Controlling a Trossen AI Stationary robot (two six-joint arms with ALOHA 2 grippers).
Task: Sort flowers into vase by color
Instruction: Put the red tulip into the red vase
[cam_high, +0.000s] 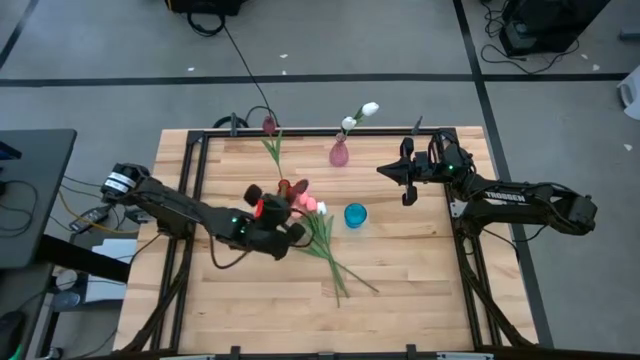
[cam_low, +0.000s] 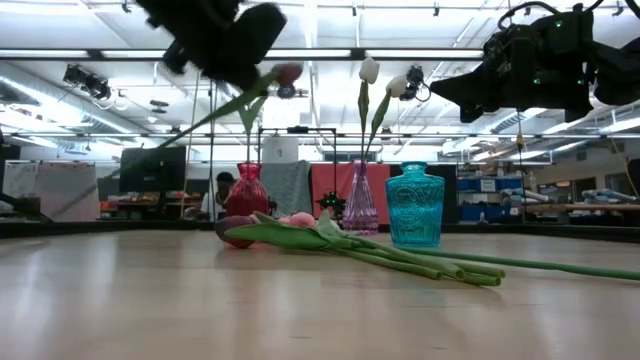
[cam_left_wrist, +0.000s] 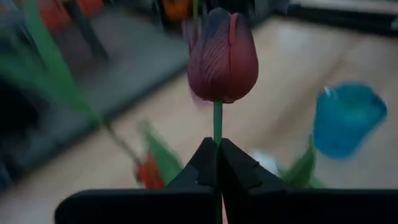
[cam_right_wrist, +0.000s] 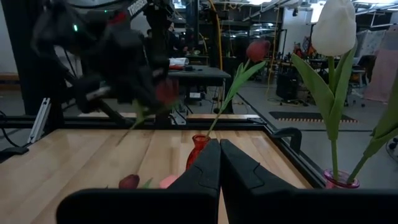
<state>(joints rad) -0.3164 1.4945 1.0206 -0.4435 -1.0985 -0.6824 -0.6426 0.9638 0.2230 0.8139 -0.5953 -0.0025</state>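
Three vases stand on my worktop (cam_high: 400, 290): a red vase (cam_high: 269, 125) left of centre with one dark tulip already in it, a pink vase (cam_high: 339, 153) to its right holding two white tulips (cam_high: 370, 108), and an empty blue vase (cam_high: 355, 214) nearer the middle. My left hand (cam_high: 283, 190) is raised above the worktop just left of the blue vase, its fingers pinched tight on the thin green stem of a maroon tulip (cam_left_wrist: 222, 56); in my left wrist view the head stands upright right above my fingertips, and the low view shows the flower (cam_low: 288, 73) lifted high in the air, leaf trailing down. Beneath and beside that hand the remaining flowers (cam_high: 322, 235) lie in a loose bunch on the wood, pink and dark heads toward the red vase, stems fanning toward the near edge. My right hand (cam_high: 408, 192) hovers off to the right of the pink vase, well apart from the pile, its fingers pressed together on nothing.
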